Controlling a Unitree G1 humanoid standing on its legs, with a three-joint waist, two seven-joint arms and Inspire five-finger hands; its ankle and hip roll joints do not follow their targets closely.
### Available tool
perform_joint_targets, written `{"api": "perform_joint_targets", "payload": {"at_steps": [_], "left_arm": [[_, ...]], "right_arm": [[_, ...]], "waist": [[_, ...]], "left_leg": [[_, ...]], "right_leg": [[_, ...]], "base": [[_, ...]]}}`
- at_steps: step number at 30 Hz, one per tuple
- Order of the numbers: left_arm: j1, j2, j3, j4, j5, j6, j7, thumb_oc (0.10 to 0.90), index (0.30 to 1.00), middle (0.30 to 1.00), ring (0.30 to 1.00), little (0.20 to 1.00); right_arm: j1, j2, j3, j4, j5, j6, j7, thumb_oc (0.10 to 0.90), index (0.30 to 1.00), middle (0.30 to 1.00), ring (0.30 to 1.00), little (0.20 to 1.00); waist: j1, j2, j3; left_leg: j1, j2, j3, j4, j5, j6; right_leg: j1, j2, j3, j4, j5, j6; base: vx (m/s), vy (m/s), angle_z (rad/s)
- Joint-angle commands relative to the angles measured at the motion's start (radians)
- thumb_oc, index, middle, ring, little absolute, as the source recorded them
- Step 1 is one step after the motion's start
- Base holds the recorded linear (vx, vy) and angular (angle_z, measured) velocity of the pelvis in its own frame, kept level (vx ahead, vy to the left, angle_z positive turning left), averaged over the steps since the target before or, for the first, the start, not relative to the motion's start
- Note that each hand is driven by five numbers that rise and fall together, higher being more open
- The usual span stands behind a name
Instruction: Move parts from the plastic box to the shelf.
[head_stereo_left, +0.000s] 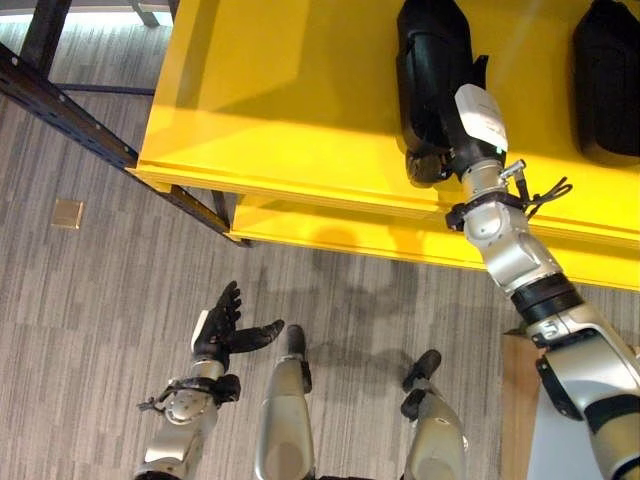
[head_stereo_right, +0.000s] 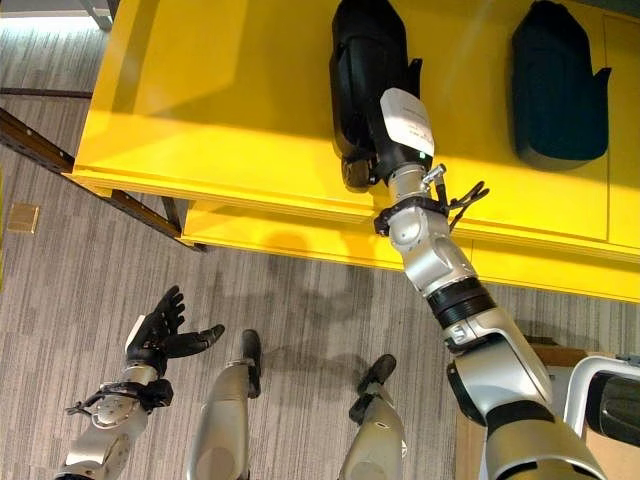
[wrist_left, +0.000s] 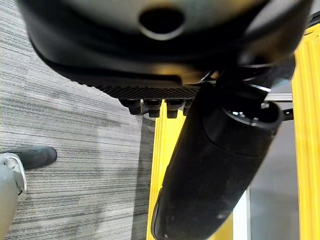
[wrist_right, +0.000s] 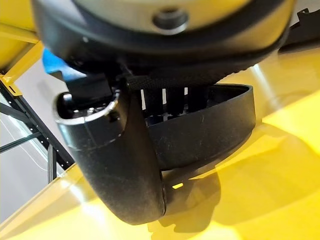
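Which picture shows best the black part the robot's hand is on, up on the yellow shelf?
The right eye view: the black part shows nearly whole on the shelf, the right hand at its near end. The left eye view crops its top; the right wrist view shows just its curved rim.

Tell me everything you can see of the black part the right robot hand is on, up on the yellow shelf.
The black part is a long, rounded shell of matte plastic by its look, with a raised curved rim seen close in the right wrist view. It lies flat on the yellow shelf, lengthwise away from the robot, near the front edge. The right robot hand grips its near end, thumb and fingers curled around the rim. A second black part lies apart to its right, not touching.
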Motion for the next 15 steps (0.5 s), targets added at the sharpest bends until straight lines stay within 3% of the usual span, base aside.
{"api": "perform_joint_targets", "payload": {"at_steps": [1,15], "left_arm": [[0.045,0.092,0.011,-0.109,-0.011,-0.102,0.008,0.9,1.0,1.0,1.0,1.0],[0.044,0.092,0.007,-0.11,-0.019,-0.107,0.013,0.9,1.0,1.0,1.0,1.0]], "right_arm": [[-0.165,-0.022,0.033,0.027,0.008,-0.036,-0.039,0.4,0.3,0.3,0.3,0.3],[-0.193,-0.015,0.046,0.086,0.01,-0.033,-0.045,0.4,0.3,0.3,0.3,0.3]], "waist": [[0.054,-0.011,-0.05],[0.063,-0.004,-0.047]], "left_leg": [[0.059,0.01,-0.022,-0.052,-0.044,-0.009],[0.048,0.004,-0.023,-0.055,-0.039,-0.008]], "right_leg": [[0.063,-0.055,0.042,0.123,-0.047,0.085],[0.063,-0.053,0.035,0.114,-0.04,0.088]], "base": [[0.0,0.0,0.0],[0.0,0.0,0.0]]}}
